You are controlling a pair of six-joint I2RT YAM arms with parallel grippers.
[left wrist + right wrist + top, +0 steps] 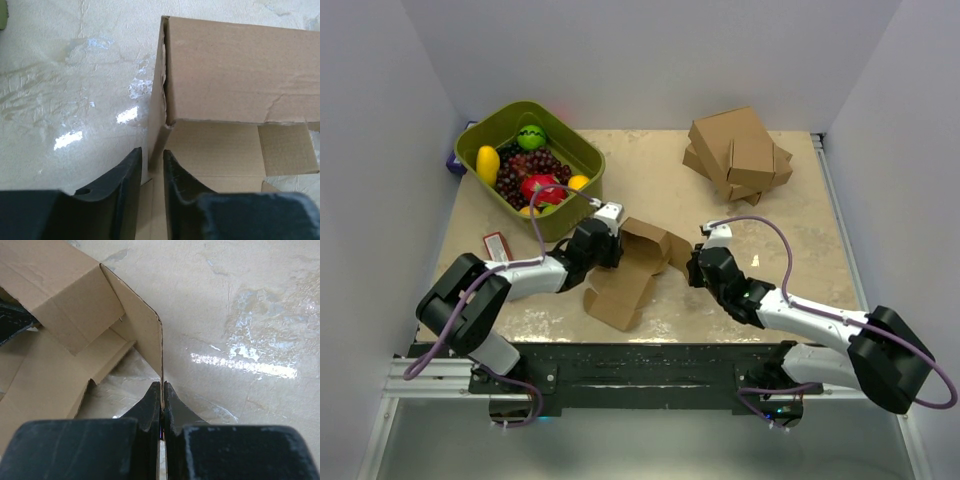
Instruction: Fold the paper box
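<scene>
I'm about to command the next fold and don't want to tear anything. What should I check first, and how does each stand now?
1. Right gripper pinching a paper box panel: ok.
2. Left gripper clamped on the wall: not ok; a gap shows beside the cardboard.
3. Flaps closed: not ok, they stand open.
4. Stacked cartons apart from the box: ok.
5. Green bin clear of the left gripper: ok.

1. Beige marbled table [660, 190].
2. Far-left corner: green fruit basket [485, 126].
3. Towards the far-right corner: stacked brown cartons [738, 150].
4. Near edge, middle: paper box [620, 285].
5. Left edge: small red-and-white packet [495, 245].
</scene>
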